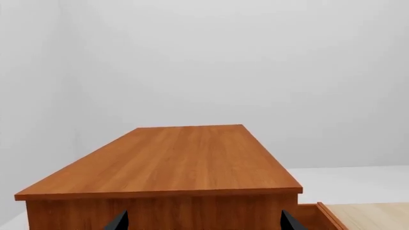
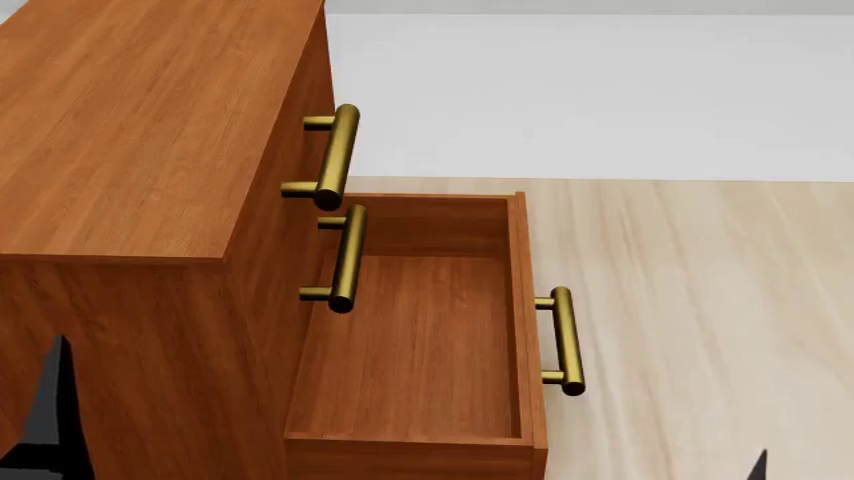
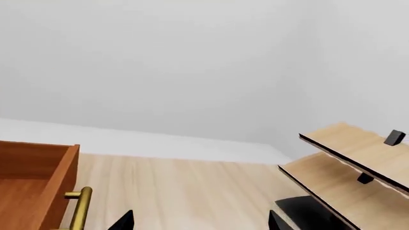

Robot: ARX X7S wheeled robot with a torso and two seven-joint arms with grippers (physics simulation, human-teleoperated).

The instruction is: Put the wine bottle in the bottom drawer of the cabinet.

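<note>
Both our hands, left hand and right hand, are spread and carry nothing. With the bottom drawer open and empty and the wine bottle out of view, we should first look toward the pale rack.

one cabinet, three brass handles, one rack

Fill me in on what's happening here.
A two-armed robot faces a reddish-brown cabinet with three drawers. The bottom drawer is pulled out and empty; the two upper ones are shut. No wine bottle appears in any view, and nothing is held. Both grippers, left and right, show only their fingertips at the frame edges, set wide apart. A pale wooden rack stands off to the robot's right.
</note>
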